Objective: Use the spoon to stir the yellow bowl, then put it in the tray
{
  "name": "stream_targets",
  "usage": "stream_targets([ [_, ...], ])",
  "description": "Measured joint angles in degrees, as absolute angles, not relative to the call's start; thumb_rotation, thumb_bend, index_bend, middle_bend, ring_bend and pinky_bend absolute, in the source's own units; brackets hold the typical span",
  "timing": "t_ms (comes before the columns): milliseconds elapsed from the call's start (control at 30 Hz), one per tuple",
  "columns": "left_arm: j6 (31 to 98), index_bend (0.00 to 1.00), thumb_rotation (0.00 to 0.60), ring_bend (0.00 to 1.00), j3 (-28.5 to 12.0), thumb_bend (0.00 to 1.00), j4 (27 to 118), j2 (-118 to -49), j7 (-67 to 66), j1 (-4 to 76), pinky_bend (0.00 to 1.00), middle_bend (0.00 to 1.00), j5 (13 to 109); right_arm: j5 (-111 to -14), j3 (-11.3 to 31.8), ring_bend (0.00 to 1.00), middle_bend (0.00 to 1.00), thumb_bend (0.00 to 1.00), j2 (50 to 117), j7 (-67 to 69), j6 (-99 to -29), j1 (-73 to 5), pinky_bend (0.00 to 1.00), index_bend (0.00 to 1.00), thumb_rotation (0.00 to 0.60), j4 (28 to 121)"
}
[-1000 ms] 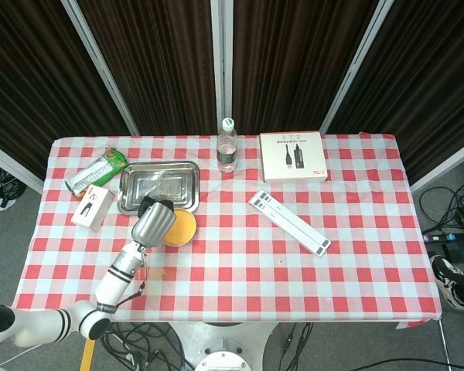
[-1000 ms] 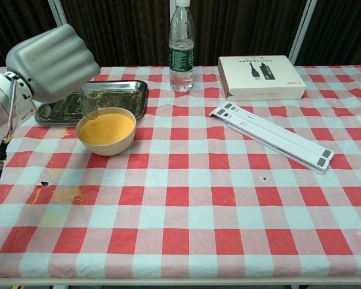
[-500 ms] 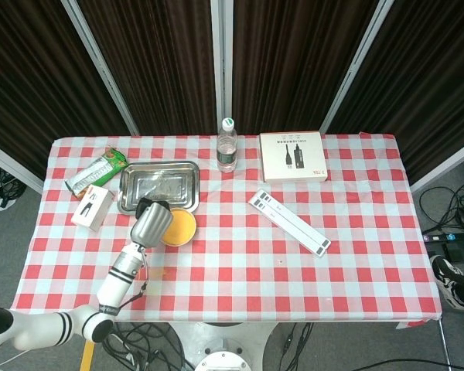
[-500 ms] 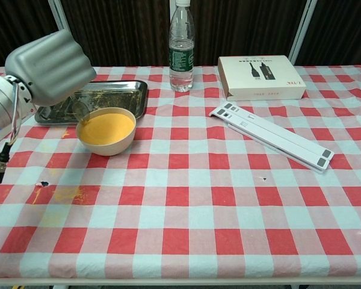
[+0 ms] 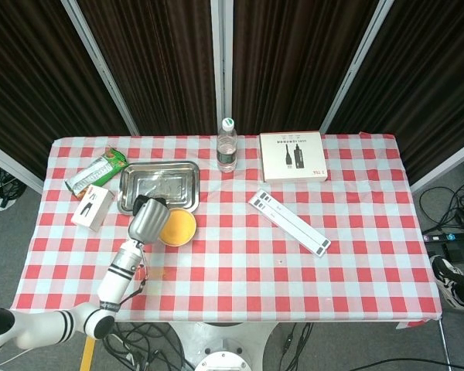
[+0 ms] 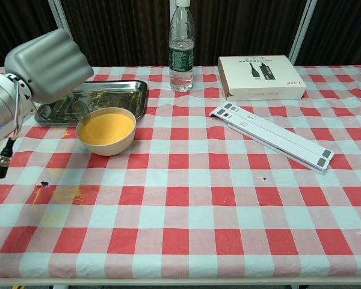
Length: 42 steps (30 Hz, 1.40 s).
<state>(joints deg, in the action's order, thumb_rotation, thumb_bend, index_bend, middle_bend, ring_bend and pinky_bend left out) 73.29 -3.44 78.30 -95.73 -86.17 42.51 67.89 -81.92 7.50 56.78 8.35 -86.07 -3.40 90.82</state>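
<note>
My left hand (image 6: 48,63) grips a clear spoon (image 6: 80,109), fingers curled around the handle. The spoon's scoop hangs over the near edge of the metal tray (image 6: 117,90), just left of the yellow bowl (image 6: 111,146), which holds yellow liquid. In the head view the left hand (image 5: 148,219) sits between the tray (image 5: 170,184) and the bowl (image 5: 192,229), hiding the spoon. The tray's bottom looks smeared. No right hand shows in either view.
A water bottle (image 6: 182,48) stands to the right of the tray. A white box (image 6: 262,77) and a long white strip (image 6: 271,135) lie to the right. A snack packet (image 5: 93,174) and a small box (image 5: 91,207) lie left of the tray. Yellow spills (image 6: 63,194) mark the cloth.
My left hand has carried the spoon left and slightly back, from above the bowl's rim to the tray's near edge. The bowl has stayed put.
</note>
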Motion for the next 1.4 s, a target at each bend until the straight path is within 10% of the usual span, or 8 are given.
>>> stream_targets([
  [800,57.91,0.64,0.600,1.00,-19.87,0.50,77.77,-92.89,-43.86,44.05,1.00,1.00,49.12,-81.90,7.25,0.00,0.13,0.13,57.20,8.51,-85.61,-3.40,0.10,0.08,0.600,90.56],
  [1400,43.27,0.40,0.600,1.00,-20.37,0.49,56.50,-98.76,-39.60,52.73,1.00,1.00,29.66,-81.25,7.36,0.00,0.13,0.13,57.11,8.40,-85.40,-3.25,0.10,0.08,0.600,90.49],
])
